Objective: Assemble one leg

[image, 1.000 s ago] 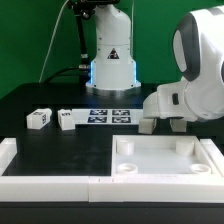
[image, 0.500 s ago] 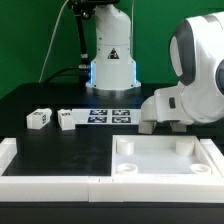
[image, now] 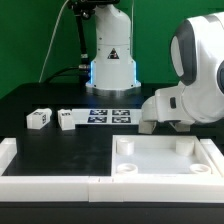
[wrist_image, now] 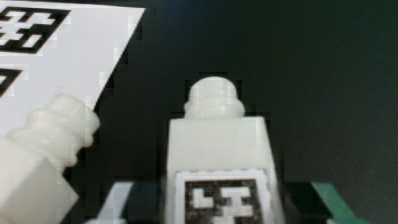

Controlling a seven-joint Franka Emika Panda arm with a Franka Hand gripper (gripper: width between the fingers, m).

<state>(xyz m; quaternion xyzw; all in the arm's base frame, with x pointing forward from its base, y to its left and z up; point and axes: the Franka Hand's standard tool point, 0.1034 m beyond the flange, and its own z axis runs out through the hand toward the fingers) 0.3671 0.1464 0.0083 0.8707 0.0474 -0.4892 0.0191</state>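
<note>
In the wrist view a white leg (wrist_image: pixel 221 160) lies on the black table, its tag facing up and its threaded tip pointing away. My gripper (wrist_image: pixel 226 206) straddles its near end, jaws closed on it. A second white leg (wrist_image: pixel 50 140) lies close beside it. In the exterior view my gripper (image: pixel 160 124) is low over the table, just behind the large white tray-like piece (image: pixel 165 172). Two more tagged legs (image: pixel 40 118) (image: pixel 67 118) lie at the exterior view's left.
The marker board (image: pixel 110 115) lies in front of the robot base and shows in the wrist view (wrist_image: pixel 63 45). A white raised frame (image: pixel 50 182) borders the near edge of the table, with a corner block at the exterior view's left.
The arm shifted slightly toward the exterior view's left between one second ago and half a second ago. It has held still since then.
</note>
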